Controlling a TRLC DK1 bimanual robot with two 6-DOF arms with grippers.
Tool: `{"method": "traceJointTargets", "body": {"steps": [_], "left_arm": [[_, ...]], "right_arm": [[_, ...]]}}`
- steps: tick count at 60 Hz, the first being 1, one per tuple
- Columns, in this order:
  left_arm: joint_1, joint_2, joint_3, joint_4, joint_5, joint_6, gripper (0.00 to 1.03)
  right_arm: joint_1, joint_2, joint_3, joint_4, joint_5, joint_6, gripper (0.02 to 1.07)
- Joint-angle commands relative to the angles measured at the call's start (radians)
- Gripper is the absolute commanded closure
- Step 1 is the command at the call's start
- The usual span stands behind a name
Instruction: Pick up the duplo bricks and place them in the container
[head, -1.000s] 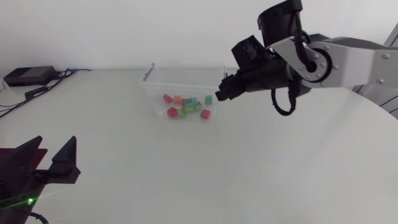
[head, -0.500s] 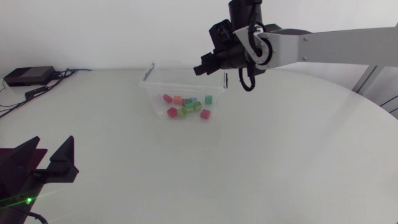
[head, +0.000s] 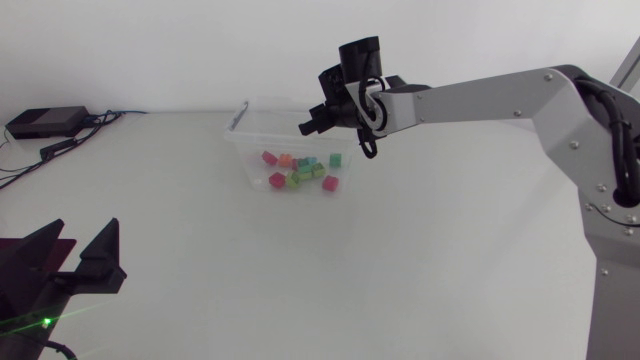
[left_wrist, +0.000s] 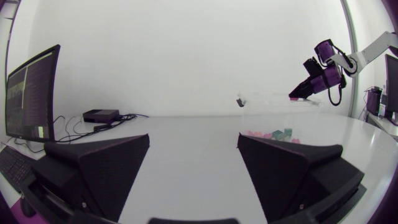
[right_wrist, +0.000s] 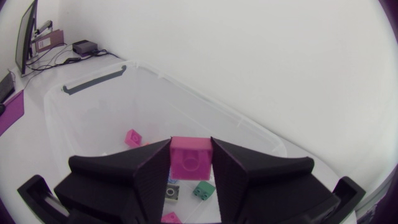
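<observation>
Small black box (head: 45, 122) — cables (head: 103, 117) beside it

Head cam looks down on the whole table (head: 400, 270). Left wrist cam sits low, container (left_wrist: 273, 118) far ahead of left tool (left_wrist: 193, 149); right wrist cam close above that same container, under right tool (right_wrist: 189, 158).

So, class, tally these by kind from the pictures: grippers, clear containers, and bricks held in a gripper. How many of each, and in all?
Grippers: 2 (left gripper, right gripper)
Clear containers: 1 (container)
Bricks held in a gripper: 1 (pink brick, in the right gripper)
Total: 4
</observation>
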Motion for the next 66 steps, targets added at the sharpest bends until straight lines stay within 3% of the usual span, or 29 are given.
{"method": "traceJointTargets", "body": {"steps": [1, 5, 14, 16, 34, 47, 66], "left_arm": [[0.007, -0.01, -0.014, -0.011, -0.004, -0.027, 0.04], [0.004, -0.01, -0.014, -0.011, -0.004, -0.027, 0.04], [0.007, -0.01, -0.014, -0.01, -0.004, -0.027, 0.04], [0.007, -0.01, -0.014, -0.008, -0.004, -0.026, 0.04], [0.01, -0.01, -0.014, -0.007, -0.004, -0.024, 0.04], [0.009, -0.01, -0.016, -0.005, -0.004, -0.024, 0.04], [0.009, -0.01, -0.016, -0.005, -0.004, -0.02, 0.04]], "right_arm": [[-0.003, 0.007, 0.029, 0.03, 0.015, 0.018, 0.88], [-0.003, -0.006, 0.029, 0.03, 0.025, 0.019, 0.78], [-0.003, -0.033, 0.029, 0.005, 0.052, 0.018, 0.13], [-0.005, -0.041, 0.029, -0.001, 0.055, 0.019, 0.06], [-0.017, -0.159, -0.04, -0.006, 0.061, 0.028, 0.06], [-0.056, -0.392, -0.263, 0.051, 0.061, 0.027, 0.06], [-0.235, -0.703, -0.628, 0.134, 0.061, 0.016, 0.06]]}}
